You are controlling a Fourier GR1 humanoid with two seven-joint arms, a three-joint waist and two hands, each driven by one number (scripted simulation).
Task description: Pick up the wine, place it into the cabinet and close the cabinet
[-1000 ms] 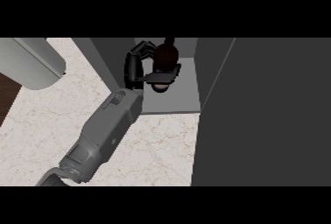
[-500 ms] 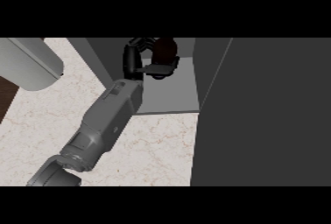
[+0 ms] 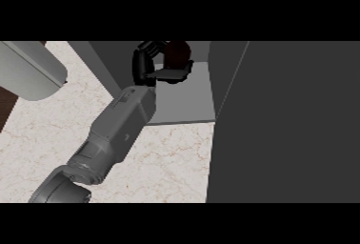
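The wine bottle (image 3: 180, 52), dark red, stands inside the open cabinet at the top of the head view, above its grey shelf floor (image 3: 188, 100). My left hand (image 3: 145, 62) is curled round the bottle from its left side, with the thumb (image 3: 173, 74) under its near side. The grey forearm (image 3: 119, 128) runs up from the lower left over the marble counter (image 3: 162, 162). Much of the bottle is hidden by the hand and by the view's top edge. My right hand does not show.
The cabinet's dark door (image 3: 295, 124) stands open and fills the right side, its edge close to the shelf floor. The cabinet's left wall (image 3: 105, 62) lies beside my wrist. A pale grey rounded object (image 3: 28, 69) sits on the counter at the upper left.
My left arm has stretched further into the cabinet, carrying the bottle deeper, toward the top of the view. The door has not moved.
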